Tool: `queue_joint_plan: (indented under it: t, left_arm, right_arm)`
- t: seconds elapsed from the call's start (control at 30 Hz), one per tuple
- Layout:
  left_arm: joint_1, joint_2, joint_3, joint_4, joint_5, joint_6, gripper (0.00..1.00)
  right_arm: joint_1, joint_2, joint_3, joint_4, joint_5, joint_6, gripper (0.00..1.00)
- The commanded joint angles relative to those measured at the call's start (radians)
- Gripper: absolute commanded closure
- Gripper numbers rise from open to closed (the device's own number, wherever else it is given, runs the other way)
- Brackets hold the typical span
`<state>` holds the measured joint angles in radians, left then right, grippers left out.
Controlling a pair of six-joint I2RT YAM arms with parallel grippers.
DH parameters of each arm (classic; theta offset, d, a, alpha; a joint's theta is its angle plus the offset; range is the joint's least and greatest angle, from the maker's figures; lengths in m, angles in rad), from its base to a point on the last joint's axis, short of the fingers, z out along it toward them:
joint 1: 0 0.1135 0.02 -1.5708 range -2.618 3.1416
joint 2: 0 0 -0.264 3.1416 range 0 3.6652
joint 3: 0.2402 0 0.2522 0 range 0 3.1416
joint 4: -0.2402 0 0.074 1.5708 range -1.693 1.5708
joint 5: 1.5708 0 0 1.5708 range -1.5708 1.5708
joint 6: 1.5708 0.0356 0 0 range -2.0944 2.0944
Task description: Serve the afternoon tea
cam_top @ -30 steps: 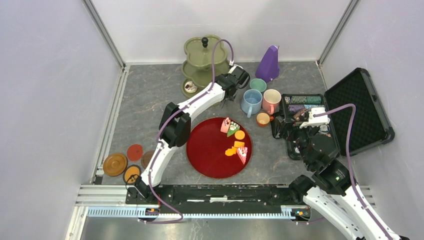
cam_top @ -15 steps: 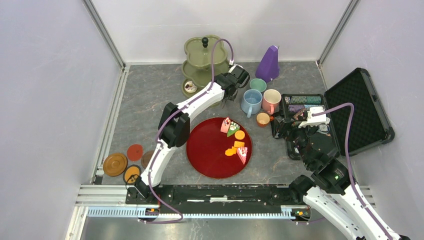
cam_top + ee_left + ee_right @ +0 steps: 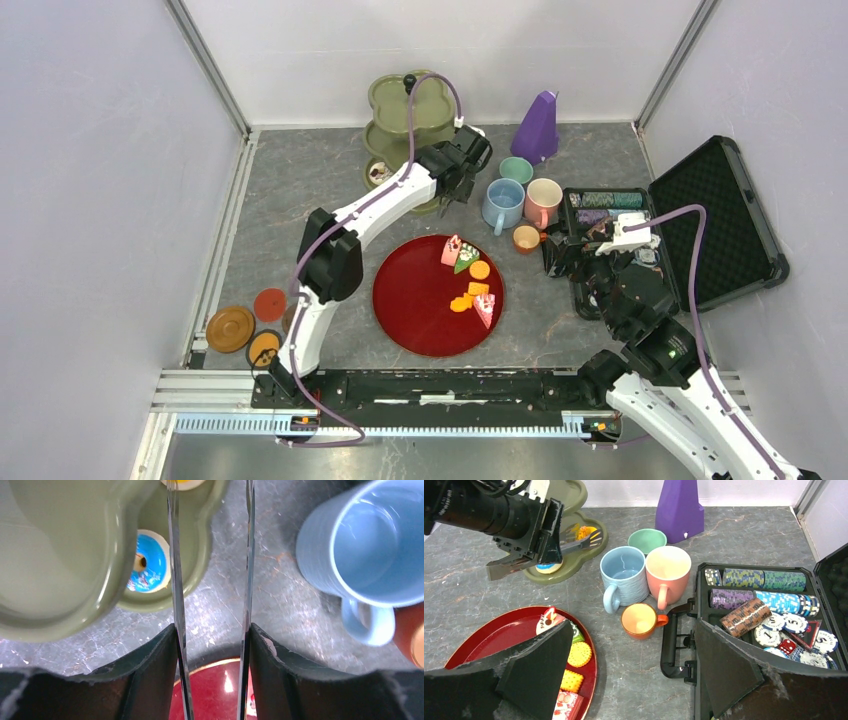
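Metal tongs in left claw, over stand

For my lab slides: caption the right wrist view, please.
Left gripper holds tongs over the green tiered stand, beside a blue mug, pink mug, green mug and orange cup.

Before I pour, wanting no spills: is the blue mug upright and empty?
Upright and empty: the blue mug stands mouth up beside the pink mug, its inside bare in both wrist views.
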<state>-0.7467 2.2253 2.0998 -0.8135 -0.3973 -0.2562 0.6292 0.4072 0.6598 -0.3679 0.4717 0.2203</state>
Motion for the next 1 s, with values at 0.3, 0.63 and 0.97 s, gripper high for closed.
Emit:
queue_joint_plan:
  t: [0.3, 0.63, 0.97]
  left_arm:
    - [-0.004, -0.435, -0.334, -0.019, 0.287, -0.075, 0.42]
    - [-0.008, -0.718, -0.666, -0.073, 0.464, -0.146, 0.39]
    - [-0.075, -0.728, -0.724, -0.02, 0.319, -0.205, 0.39]
  right_arm:
    - [0.003, 0.055, 0.033, 0.051, 0.016, -0.041, 0.02]
    - [0.003, 0.103, 0.021, 0.106, 0.002, -0.07, 0.02]
    - [0.003, 0.121, 0.005, 0.119, -0.038, -0.053, 0.02]
